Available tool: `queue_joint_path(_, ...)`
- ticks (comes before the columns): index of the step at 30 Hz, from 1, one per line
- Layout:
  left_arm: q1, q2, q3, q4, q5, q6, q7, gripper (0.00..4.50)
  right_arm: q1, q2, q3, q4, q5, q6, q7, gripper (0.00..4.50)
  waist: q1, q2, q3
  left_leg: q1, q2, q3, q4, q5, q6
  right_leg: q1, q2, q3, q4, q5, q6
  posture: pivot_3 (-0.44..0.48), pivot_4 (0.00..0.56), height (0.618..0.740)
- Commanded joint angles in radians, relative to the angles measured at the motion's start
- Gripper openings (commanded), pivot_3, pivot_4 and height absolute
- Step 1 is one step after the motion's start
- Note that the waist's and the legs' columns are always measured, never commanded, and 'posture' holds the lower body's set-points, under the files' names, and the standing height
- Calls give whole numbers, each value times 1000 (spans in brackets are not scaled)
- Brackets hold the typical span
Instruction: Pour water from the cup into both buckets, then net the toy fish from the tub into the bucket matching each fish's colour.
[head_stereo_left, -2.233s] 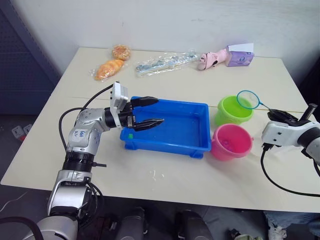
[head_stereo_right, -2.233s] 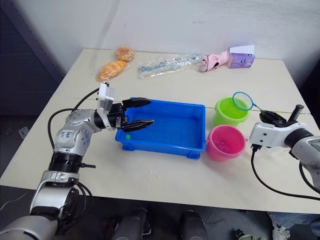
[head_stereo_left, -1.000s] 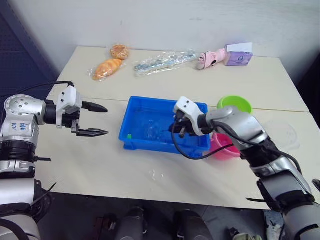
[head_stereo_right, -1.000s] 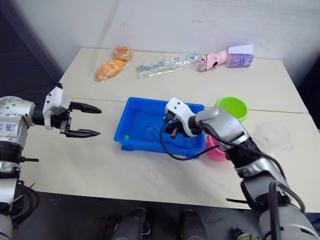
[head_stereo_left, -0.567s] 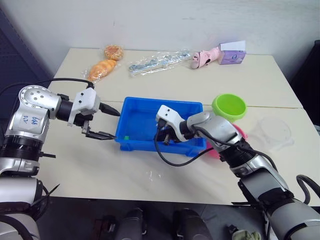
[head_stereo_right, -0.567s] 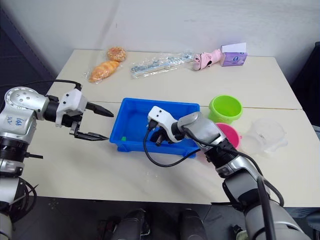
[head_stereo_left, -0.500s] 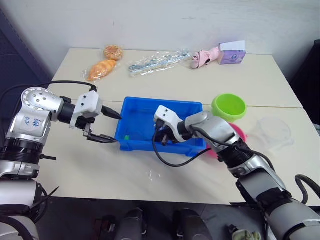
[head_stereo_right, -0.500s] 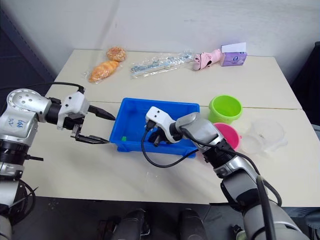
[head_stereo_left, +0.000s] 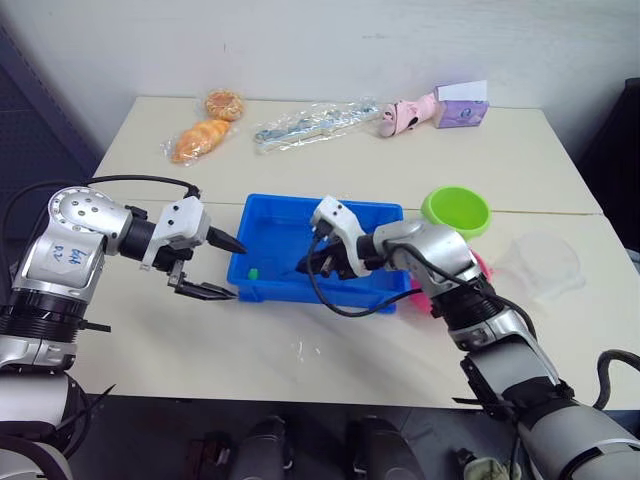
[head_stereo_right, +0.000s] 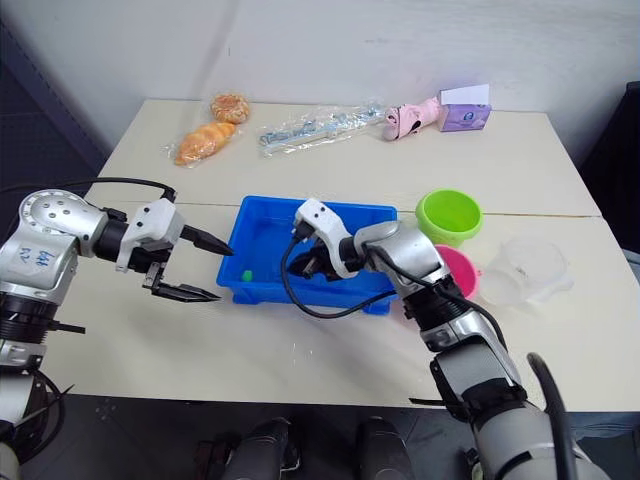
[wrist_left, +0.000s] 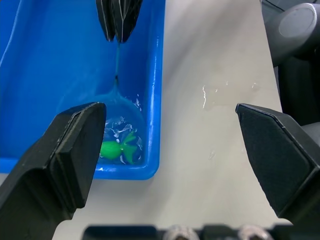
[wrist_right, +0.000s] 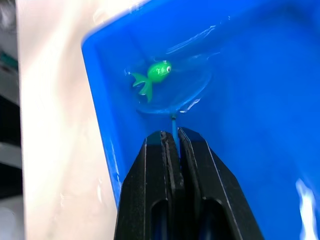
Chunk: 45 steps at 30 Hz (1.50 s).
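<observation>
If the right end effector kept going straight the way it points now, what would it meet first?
Probably the green toy fish over the net it holds, low in the water of the tub; just past that comes the tub's end wall. Depth is hard to judge. The right end effector is shut on the net's handle.

One tub (head_stereo_left: 385, 218). Two buckets: one green (head_stereo_left: 456, 210), one pink (head_stereo_right: 462, 276) at its 6 o'clock. One clear cup (head_stereo_right: 530, 269). One net (wrist_right: 176, 92). One green fish (wrist_right: 156, 73). Two grippers: left (head_stereo_left: 217, 265), right (wrist_right: 172, 142).
</observation>
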Motion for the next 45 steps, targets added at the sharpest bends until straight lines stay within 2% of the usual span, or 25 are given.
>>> queue_joint_path(1, 6, 20, 42, 12, 10, -54, -4, 4470, -28, -10, -59, -25, 53, 19, 30, 0, 0, 0, 0, 0, 0, 0, 0, 0, 0, 0, 0, 0, 0, 0, 0, 0, 150, 740)
queue_joint_path(12, 13, 11, 98, 108, 6, -152, 10, 4470, 22, -73, -144, -117, 140, 103, 32, 0, 4, 0, 0, 0, 0, 1, 0, 0, 0, 0, 0, 0, 0, 0, 0, 0, 150, 740)
queue_joint_path(21, 49, -74, 185, 56, -110, -34, 72, 4470, 176, -258, -280, -377, 205, 120, 1, 0, 20, 0, 0, 0, -1, 0, 0, -1, 2, 1, -2, 0, -1, 0, 0, 0, 150, 740)
queue_joint_path(26, 72, -168, 228, -7, -190, 56, 145, 4470, 243, -372, -422, -513, 274, 162, -24, 0, 19, 0, 0, 0, -1, 0, 0, -1, 2, 1, -2, 0, -2, 0, 0, 0, 150, 740)
queue_joint_path(33, 53, -340, 265, -83, -251, 103, 324, 4470, 306, -486, -618, -600, 358, 237, -91, 0, 19, 0, 0, 1, -1, 0, 1, -1, 2, 3, -2, -1, -2, 0, 0, 0, 150, 740)
queue_joint_path(39, 51, -513, 258, -166, -287, 182, 524, 4470, 391, -553, -786, -598, 354, 223, -178, 0, 30, 0, 0, 1, -1, 0, 1, -1, 2, 5, -2, -1, -3, 0, 1, 0, 150, 740)
queue_joint_path(45, 56, -585, 185, -178, -217, 145, 568, 4470, 475, -618, -841, -521, 263, 114, -257, 0, 42, 0, 0, 2, -1, 0, 0, -1, 1, 5, -1, -1, -4, 0, 1, 0, 150, 740)
